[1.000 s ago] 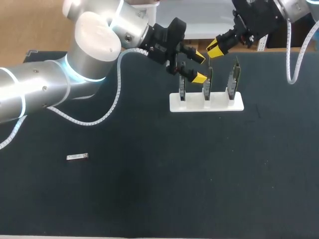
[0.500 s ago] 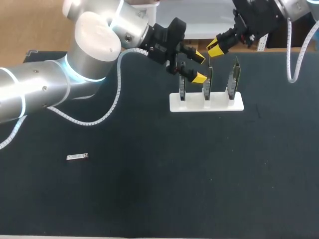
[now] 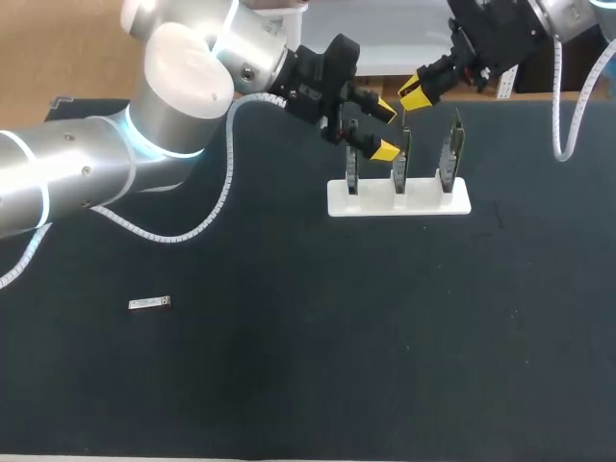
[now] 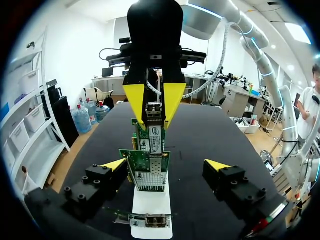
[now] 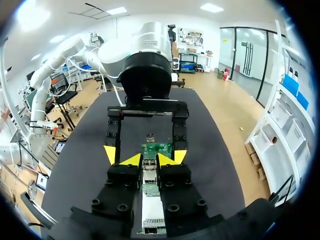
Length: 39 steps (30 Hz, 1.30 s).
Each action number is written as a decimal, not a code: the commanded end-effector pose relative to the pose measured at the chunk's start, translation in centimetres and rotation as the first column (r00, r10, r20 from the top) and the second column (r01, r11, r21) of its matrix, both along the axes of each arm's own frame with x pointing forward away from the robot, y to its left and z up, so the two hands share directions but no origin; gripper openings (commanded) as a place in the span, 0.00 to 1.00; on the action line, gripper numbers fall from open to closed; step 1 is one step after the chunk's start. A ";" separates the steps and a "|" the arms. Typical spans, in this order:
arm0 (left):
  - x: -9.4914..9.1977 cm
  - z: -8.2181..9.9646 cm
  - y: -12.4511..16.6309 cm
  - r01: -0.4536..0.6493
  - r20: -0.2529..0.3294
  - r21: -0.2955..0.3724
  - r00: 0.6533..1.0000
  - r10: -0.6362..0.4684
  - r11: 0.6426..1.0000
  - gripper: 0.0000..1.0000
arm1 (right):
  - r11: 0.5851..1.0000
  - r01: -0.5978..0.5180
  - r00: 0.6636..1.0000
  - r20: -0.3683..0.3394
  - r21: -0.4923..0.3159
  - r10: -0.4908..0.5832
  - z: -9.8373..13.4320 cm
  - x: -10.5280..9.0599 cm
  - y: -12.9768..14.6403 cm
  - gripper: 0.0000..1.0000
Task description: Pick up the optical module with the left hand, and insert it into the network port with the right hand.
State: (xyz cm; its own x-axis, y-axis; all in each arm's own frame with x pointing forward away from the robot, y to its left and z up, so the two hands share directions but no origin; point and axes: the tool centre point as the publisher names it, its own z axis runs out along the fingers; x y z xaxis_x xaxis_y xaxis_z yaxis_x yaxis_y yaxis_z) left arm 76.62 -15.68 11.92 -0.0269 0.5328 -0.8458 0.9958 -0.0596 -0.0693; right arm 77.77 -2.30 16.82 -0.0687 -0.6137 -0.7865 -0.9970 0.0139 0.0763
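Observation:
My right gripper [image 3: 414, 96] hangs over the middle network card [image 3: 401, 159] and is shut on a small silvery optical module [image 5: 149, 169], which shows between its yellow tips. In the left wrist view that module [image 4: 153, 111] sits right at the top edge of the green card [image 4: 150, 150]. Three cards stand upright in a white stand [image 3: 399, 200]. My left gripper [image 3: 383, 130] is open at the stand's left end, its fingers straddling the row of cards [image 4: 147, 170] without touching them. A second module [image 3: 149, 304] lies flat on the mat at the left.
The black mat [image 3: 318, 366] covers the whole table. A white spiral cable [image 3: 217, 207] trails from my left arm down onto the mat. Another cable [image 3: 568, 125] hangs from my right arm at the far right edge.

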 end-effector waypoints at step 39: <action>0.1 0.0 -0.1 0.002 -0.003 0.005 1.000 -0.002 1.000 1.00 | 1.000 0.008 0.999 0.034 0.002 -0.008 0.3 -0.1 -0.1 0.00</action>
